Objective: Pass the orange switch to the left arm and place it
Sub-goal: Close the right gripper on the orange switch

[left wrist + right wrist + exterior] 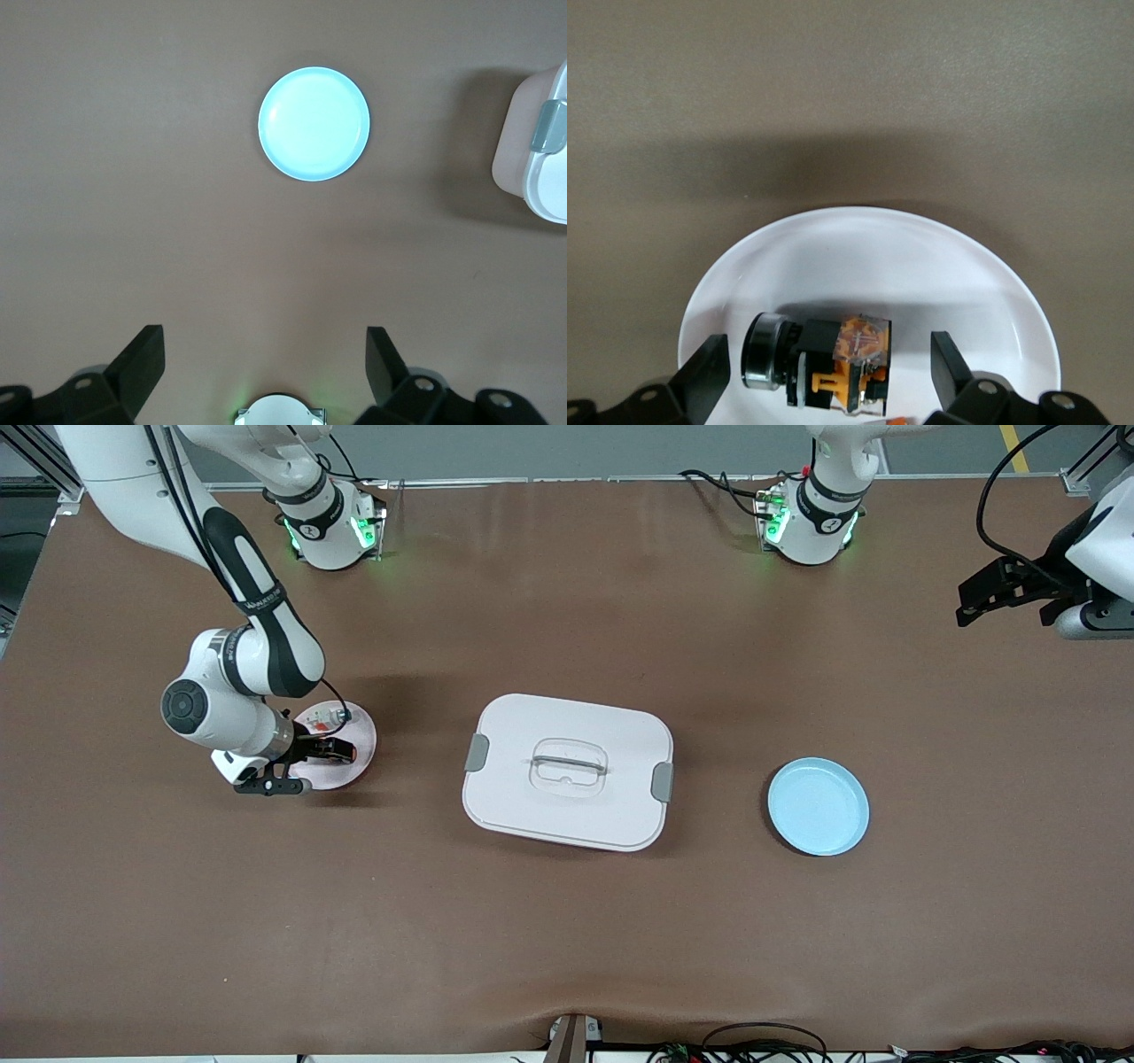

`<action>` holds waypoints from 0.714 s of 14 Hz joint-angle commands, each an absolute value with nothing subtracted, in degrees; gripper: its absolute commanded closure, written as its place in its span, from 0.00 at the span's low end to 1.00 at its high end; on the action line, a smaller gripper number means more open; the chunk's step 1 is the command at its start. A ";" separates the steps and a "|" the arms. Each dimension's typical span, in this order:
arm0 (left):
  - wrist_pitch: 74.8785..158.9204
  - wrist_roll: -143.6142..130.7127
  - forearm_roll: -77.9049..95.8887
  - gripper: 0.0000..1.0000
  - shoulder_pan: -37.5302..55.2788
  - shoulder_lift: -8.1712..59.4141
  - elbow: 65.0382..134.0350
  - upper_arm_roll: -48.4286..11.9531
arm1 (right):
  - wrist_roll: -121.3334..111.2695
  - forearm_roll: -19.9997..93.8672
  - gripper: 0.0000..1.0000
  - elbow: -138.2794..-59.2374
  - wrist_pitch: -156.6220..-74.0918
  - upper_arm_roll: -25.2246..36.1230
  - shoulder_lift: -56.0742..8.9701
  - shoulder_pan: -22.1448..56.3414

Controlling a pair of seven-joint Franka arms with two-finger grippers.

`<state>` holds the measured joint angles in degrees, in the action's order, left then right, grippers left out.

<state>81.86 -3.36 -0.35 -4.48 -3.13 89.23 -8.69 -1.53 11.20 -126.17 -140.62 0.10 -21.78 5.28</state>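
Note:
The orange switch [819,363], black with orange parts and a silver ring, lies on its side on a white plate [877,257] at the right arm's end of the table. My right gripper [828,367] is open and low over that plate [359,731], one finger on each side of the switch with a gap to both. In the front view the gripper [341,751] hides most of the switch. The white box [567,771] with grey latches stands in the middle of the table. My left gripper [974,607] waits, open and empty [264,359], high over the left arm's end of the table.
A light blue plate [817,806] lies between the box and the left arm's end; it also shows in the left wrist view [314,124], with a corner of the box [540,150]. A whitish clear switch [332,714] lies on the white plate, farther from the front camera.

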 commanded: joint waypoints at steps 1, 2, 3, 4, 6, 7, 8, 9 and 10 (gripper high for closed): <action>81.04 -2.81 -0.88 0.00 -4.66 -3.16 88.68 -8.88 | -0.17 12.22 0.00 -125.77 -140.53 0.00 -21.88 6.68; 81.04 -2.81 -0.88 0.00 -4.66 -3.08 88.68 -8.88 | -0.26 12.22 0.00 -126.12 -141.32 0.00 -21.88 6.59; 81.04 -2.81 -0.88 0.00 -4.66 -3.08 88.59 -8.88 | -0.26 12.22 0.00 -126.47 -141.94 0.00 -21.97 6.68; 81.04 -2.81 -0.88 0.00 -4.75 -2.99 88.59 -8.88 | -0.35 12.22 0.00 -126.82 -142.55 0.00 -21.97 6.68; 81.12 -2.81 -0.88 0.00 -4.75 -2.90 88.59 -8.88 | -0.79 12.13 0.00 -127.26 -143.09 0.00 -22.06 6.68; 81.12 -2.81 -0.88 0.00 -4.66 -2.90 88.59 -8.88 | -1.05 12.13 0.00 -127.44 -143.26 0.00 -22.15 6.51; 81.12 -2.81 -0.88 0.00 -4.66 -2.90 88.59 -8.88 | -1.14 12.13 0.00 -127.62 -143.61 0.00 -22.24 6.50; 81.12 -2.81 -0.88 0.00 -4.75 -2.90 88.59 -8.79 | -1.14 12.13 0.00 -128.31 -144.66 0.00 -22.24 6.50; 81.12 -2.81 -0.88 0.00 -4.66 -2.90 88.59 -8.88 | -1.06 12.13 0.00 -128.93 -145.71 0.00 -22.32 6.59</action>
<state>81.86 -3.36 -0.35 -4.51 -3.10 89.23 -8.68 -0.66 11.26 -127.59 -143.60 -0.09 -22.17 6.36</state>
